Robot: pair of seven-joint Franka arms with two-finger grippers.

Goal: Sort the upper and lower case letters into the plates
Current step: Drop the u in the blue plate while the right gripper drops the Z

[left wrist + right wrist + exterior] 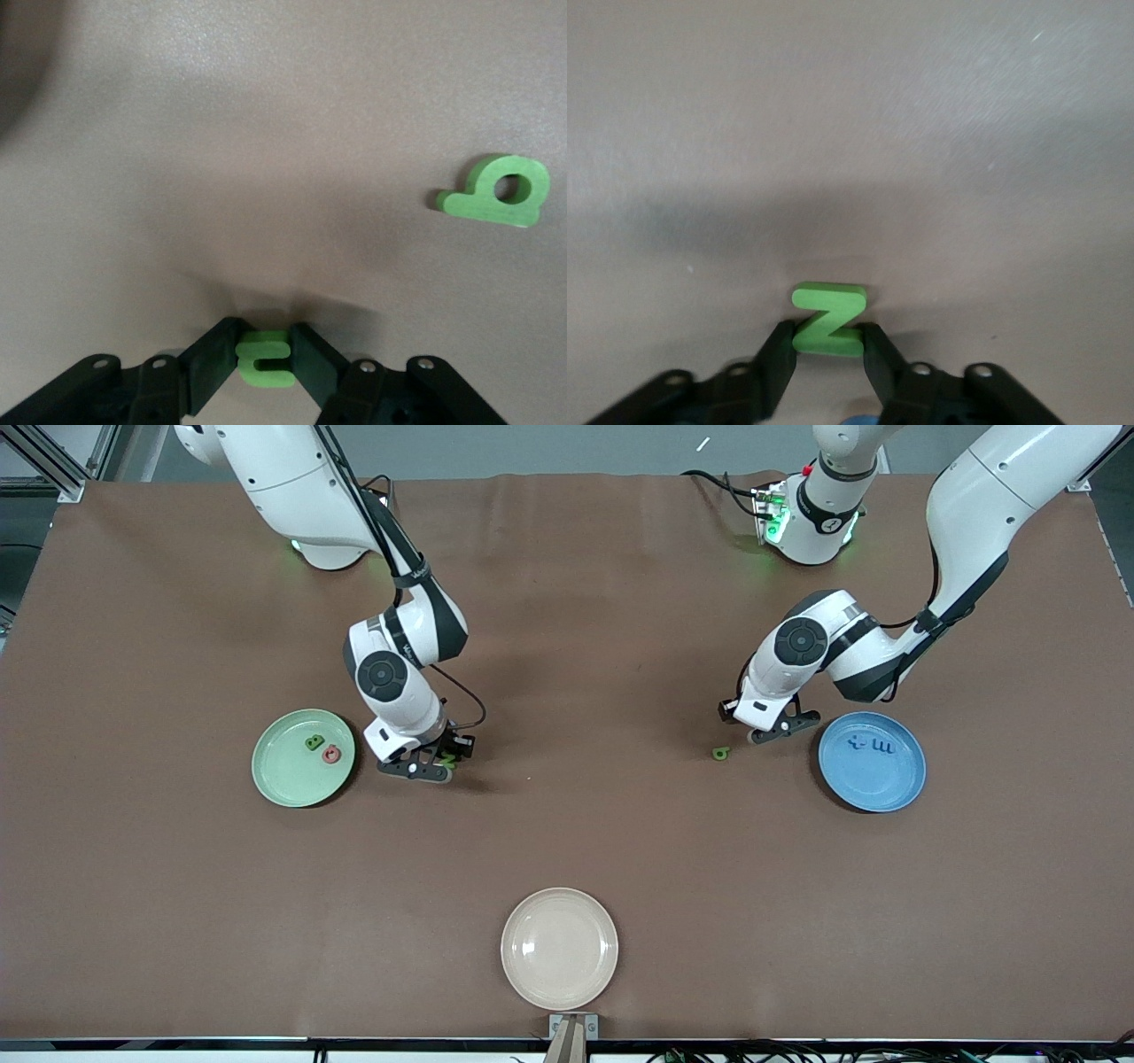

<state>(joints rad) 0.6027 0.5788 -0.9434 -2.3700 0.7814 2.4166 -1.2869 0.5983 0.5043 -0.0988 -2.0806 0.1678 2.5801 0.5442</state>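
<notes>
My left gripper [769,733] is shut on a small green n [266,365], low over the table beside the sky blue plate [877,788]. That plate holds a blue x [856,742] and a blue m [882,746]. A small green b [721,754] lies on the table close by and also shows in the left wrist view [496,191]. My right gripper [440,766] is shut on a green capital N [828,320], low over the table beside the pale green plate [283,779]. That plate holds a green B [313,742] and a round pink letter [331,755]. The blue G is not in clear view.
A cream-beige plate [559,948] sits near the table's front edge at the middle. A sliver of something blue [864,419] shows under my right gripper at the edge of the right wrist view. The brown table cover [567,646] runs between the two arms.
</notes>
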